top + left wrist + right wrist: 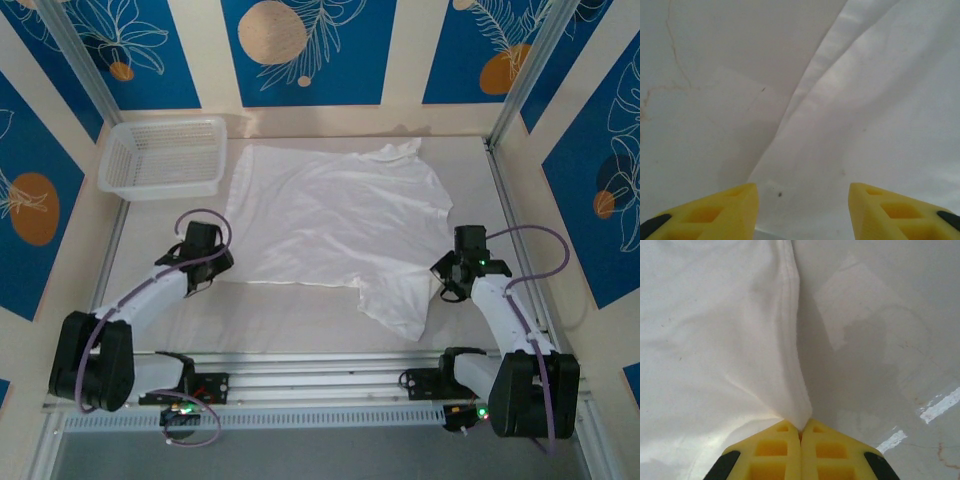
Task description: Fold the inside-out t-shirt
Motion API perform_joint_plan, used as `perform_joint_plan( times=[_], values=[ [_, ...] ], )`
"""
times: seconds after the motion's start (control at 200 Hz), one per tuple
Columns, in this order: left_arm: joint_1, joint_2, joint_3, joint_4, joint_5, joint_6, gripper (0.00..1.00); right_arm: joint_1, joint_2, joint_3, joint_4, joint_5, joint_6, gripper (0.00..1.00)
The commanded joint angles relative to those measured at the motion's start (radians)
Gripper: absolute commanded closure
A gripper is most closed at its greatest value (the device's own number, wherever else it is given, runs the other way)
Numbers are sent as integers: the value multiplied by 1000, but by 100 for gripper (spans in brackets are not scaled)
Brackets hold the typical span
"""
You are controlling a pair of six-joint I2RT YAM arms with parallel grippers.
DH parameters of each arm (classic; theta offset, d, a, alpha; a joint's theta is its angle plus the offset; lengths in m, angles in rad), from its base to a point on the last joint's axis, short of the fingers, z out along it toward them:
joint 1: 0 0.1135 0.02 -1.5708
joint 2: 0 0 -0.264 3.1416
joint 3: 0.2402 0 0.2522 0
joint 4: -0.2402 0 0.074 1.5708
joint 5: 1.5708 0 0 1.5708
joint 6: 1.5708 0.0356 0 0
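so, starting closest to me: my right gripper (800, 427) is clamped shut on the inside-out t-shirt (715, 340). On my right wrist cam the two yellow fingers are pressed together with a little peak of the white fabric's edge pinched between the tips, and the hem runs off from there toward 12 o'clock, with cloth on the 9 o'clock side and bare table (880, 315) on the 3 o'clock side. My left gripper (804, 192) is a different story. Its jaws stand apart, a medium gap, nothing caught in them as far as I can see. The shirt's edge (880, 125) runs between the two fingertips and heads up toward 1 o'clock, with fabric to the right of that line and scuffed table (715, 75) to the left. From the top cam, the left gripper (212, 262) sits at the shirt's 8 o'clock corner and the right gripper (447, 283) is at about 4 o'clock, right at the edge of a flap that hangs down toward 5 o'clock. The t-shirt (335, 215) itself is spread mostly flat and wrinkly across the middle of the table (300, 320), with what looks like the collar up near 1 o'clock. Farther back, at the shirt's 10 o'clock and just beside it, there's a white mesh basket (165, 155). Behind all that are blue and cream wall panels (300, 50) with leaf prints.
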Motion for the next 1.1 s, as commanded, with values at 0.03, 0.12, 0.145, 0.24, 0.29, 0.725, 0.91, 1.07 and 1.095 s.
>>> perform_joint_plan(
  times=[0.03,0.12,0.145,0.24,0.29,0.725,0.91,1.07,1.095],
  values=[
    [31,51,10,-42,31,-59,52,-6,-16,24,-40,9,-33,100],
    [46,63,-12,-29,17,-89,54,-5,-19,22,-38,5,-41,100],
    [50,63,-19,-22,6,-96,54,-6,-20,22,-38,4,-44,100],
    [63,62,-51,6,-33,-117,54,-6,-25,11,-25,-6,-54,100],
    [73,66,-62,14,-34,-122,53,-6,-26,9,-25,-5,-55,100],
    [86,94,-104,164,108,-102,78,-6,-27,5,-28,1,-56,100],
    [86,33,-123,169,119,-100,90,-4,-30,9,-29,1,-54,100],
    [86,6,-114,126,127,-107,74,-4,-30,15,-29,-1,-61,100],
    [86,3,-113,115,124,-111,71,-4,-30,15,-29,0,-61,100]
  ],
)
